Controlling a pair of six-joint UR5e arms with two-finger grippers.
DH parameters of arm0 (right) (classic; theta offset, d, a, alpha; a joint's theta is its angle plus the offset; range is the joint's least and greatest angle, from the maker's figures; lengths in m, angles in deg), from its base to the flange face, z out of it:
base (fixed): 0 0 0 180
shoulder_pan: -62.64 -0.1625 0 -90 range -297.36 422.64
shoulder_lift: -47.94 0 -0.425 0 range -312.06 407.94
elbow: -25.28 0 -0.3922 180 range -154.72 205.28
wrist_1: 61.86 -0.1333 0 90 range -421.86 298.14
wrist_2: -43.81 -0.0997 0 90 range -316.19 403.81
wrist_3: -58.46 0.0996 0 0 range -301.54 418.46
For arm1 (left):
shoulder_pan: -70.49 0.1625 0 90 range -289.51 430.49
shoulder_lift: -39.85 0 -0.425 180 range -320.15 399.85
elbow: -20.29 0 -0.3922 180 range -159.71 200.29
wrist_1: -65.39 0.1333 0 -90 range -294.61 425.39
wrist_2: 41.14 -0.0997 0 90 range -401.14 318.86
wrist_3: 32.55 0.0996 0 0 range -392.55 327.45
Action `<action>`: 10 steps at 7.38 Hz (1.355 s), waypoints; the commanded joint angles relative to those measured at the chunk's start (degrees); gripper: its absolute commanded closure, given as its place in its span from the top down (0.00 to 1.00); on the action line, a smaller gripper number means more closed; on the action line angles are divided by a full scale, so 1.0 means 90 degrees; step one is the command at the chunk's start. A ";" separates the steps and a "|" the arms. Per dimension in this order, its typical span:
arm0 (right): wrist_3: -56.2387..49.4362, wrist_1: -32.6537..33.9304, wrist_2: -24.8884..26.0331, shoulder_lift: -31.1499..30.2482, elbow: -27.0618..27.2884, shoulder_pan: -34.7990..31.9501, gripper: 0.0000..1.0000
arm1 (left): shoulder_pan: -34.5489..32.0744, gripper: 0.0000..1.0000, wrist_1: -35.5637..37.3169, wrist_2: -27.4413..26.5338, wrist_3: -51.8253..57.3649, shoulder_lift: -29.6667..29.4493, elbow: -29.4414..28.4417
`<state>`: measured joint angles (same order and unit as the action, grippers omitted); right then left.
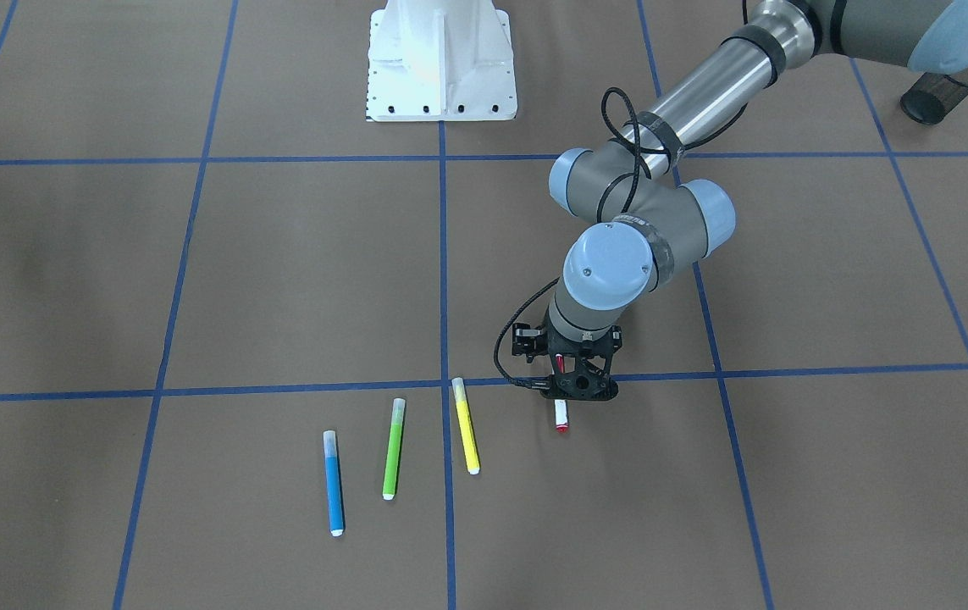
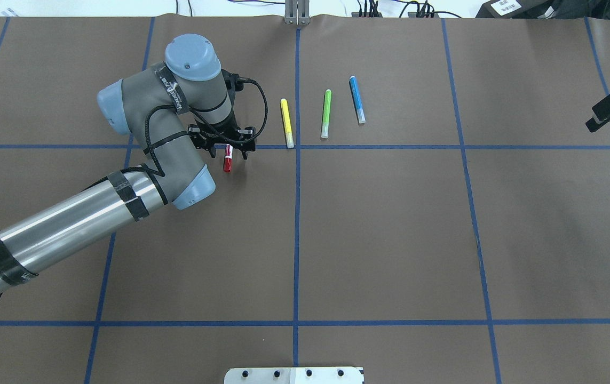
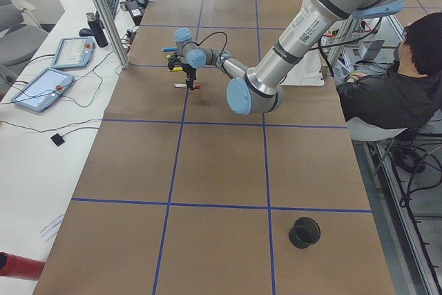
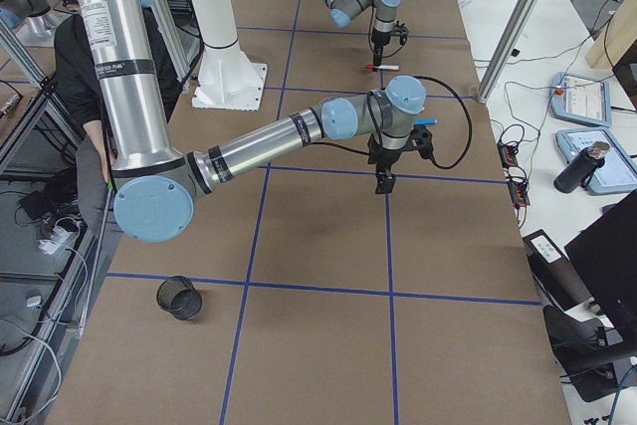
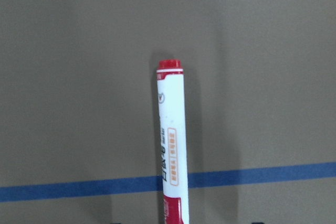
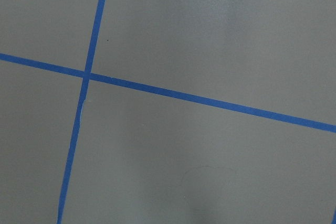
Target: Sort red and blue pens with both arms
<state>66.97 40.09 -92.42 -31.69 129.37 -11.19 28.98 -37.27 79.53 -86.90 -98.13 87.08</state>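
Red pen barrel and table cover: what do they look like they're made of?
Red pen: probably plastic, with a smooth, glossy white barrel, printed lettering and a moulded red end ring. Table cover: likely brown paper or thin card, since it is flat and matte with no shine. Blue tape lines are stuck on it.

pen [image 2: 227,162] beneath left hand [image 2: 229,152], two markers [image 2: 287,124] between it and other pen [image 2: 357,100]

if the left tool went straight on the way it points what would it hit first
Likely the red pen, lying on the table directly under the left tool; the gap above it is hard to judge.
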 commanded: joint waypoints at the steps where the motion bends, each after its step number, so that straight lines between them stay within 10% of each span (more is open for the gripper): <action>1: -0.0008 0.0001 0.0000 0.0000 -0.0012 0.0000 1.00 | 0.0003 0.64 0.0000 0.0000 -0.0006 0.0018 0.0010; 4: -0.0008 0.0001 0.0000 -0.0010 -0.0012 0.0000 1.00 | -0.0007 0.48 0.0020 0.0000 -0.0006 0.0028 0.0001; 6: -0.0008 0.0001 -0.0010 -0.0020 -0.0002 -0.0010 1.00 | -0.0007 0.03 0.0069 0.0010 -0.0112 0.0057 0.0068; 10: 0.0109 -0.0018 0.0019 0.0000 0.0145 0.0000 1.00 | -0.0181 0.00 0.0826 0.0049 -0.0309 0.0428 0.1423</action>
<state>67.50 40.02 -92.37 -31.81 130.36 -11.23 28.36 -33.78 79.84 -89.67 -95.06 95.62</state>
